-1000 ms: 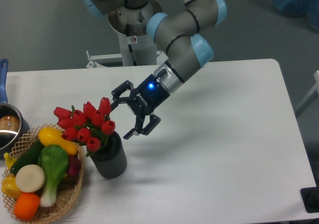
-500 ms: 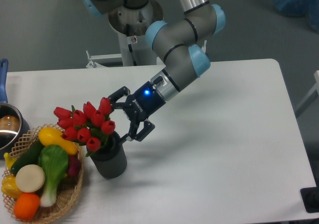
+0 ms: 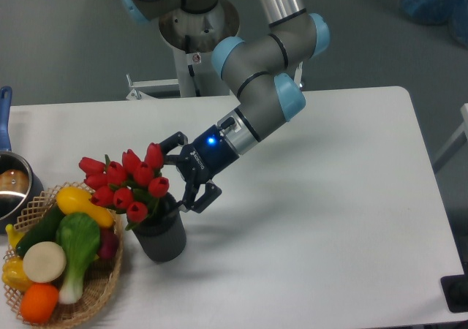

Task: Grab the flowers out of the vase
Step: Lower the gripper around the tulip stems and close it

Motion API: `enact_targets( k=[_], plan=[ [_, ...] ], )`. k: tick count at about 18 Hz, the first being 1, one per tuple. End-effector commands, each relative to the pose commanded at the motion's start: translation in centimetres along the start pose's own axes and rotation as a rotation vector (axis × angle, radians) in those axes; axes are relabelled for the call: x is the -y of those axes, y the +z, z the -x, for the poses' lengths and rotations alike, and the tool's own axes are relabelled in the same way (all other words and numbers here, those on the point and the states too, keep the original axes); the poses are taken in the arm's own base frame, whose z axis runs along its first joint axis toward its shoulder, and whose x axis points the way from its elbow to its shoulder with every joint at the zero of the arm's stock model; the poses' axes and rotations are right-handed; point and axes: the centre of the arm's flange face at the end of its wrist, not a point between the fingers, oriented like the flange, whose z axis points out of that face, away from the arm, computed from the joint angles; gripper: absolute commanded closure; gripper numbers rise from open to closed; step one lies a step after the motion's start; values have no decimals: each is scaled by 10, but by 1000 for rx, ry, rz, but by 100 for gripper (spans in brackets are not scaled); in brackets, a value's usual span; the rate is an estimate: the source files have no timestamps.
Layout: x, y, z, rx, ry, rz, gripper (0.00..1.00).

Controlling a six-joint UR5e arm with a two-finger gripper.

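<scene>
I am holding my gripper [image 3: 180, 172] wide, jaws spread and gripping nothing, right beside the flowers [image 3: 123, 183] on their right. One finger is sitting up by the topmost bud and the other is hanging low, just above the rim of the vase [image 3: 161, 236]. The flowers are sitting in the vase, and the bunch is leaning: its long axis is running from the vase mouth up and to the left, so the red buds are pointing toward the left edge of the table [image 3: 329, 197] and away from my gripper. The stems are hiding behind the buds and leaves, so I cannot tell how deep they are reaching. The vase is standing upright near the front left of the table, with its left side just beside the basket [image 3: 88, 285] of produce. Part of a pot [image 3: 11, 186] is showing at the left edge, behind the basket. My arm [image 3: 256, 88] is reaching in from behind, slanting down and to the left.
</scene>
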Motion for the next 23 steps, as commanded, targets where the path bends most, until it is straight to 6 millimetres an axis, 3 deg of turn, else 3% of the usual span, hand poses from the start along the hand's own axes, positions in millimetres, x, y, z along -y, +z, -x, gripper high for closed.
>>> enact_targets(
  k=[13,23],
  plan=[
    [-3,16,7,-26,4,-1,0],
    [2,17,8,-24,14,-66,0]
  ],
)
